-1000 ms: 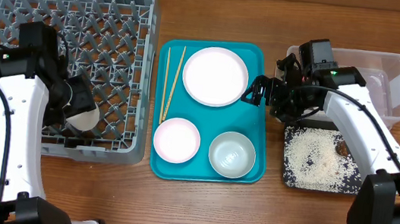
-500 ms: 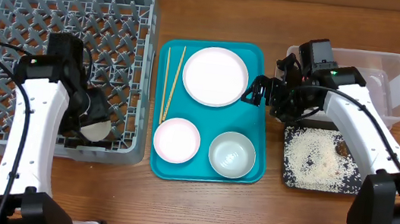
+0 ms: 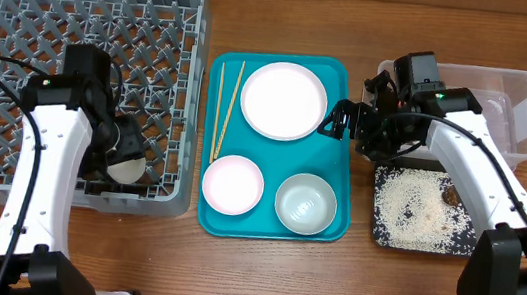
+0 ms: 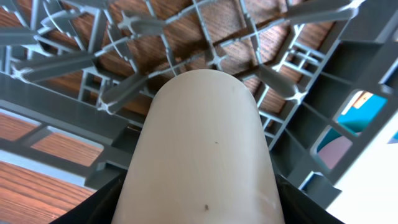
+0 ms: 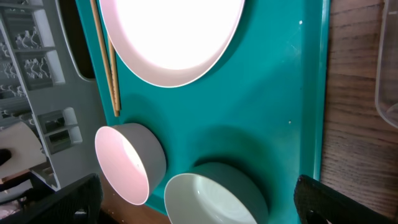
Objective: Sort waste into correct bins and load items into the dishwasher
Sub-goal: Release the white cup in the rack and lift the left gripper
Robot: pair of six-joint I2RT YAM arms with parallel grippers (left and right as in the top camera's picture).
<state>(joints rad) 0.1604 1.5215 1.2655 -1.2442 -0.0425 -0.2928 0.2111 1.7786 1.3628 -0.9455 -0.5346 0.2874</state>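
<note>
My left gripper (image 3: 121, 146) is shut on the small white cup (image 3: 128, 168) and holds it low inside the grey dish rack (image 3: 19, 7), near its front right corner. In the left wrist view the cup (image 4: 202, 149) fills the jaws (image 4: 199, 210) over the rack's lattice (image 4: 62, 62). My right gripper (image 3: 337, 121) is open and empty above the teal tray's (image 3: 348, 77) right edge. On the tray lie the plate (image 3: 283, 100), chopsticks (image 3: 225, 110), a pinkish bowl (image 3: 233, 184) and a pale bluish bowl (image 3: 306, 202). The wrapper and tissue do not show.
The clear tub (image 3: 520, 109) stands at the right, partly behind my right arm. The black tray (image 3: 384, 233) in front of it holds rice grains (image 3: 417, 209) and brown bits. The right wrist view shows the plate (image 5: 171, 37), both bowls (image 5: 124, 165) (image 5: 211, 199) and chopsticks (image 5: 106, 62).
My left arm has moved right with the cup, toward the rack's front right corner, and is still moving. The right arm has not moved.
</note>
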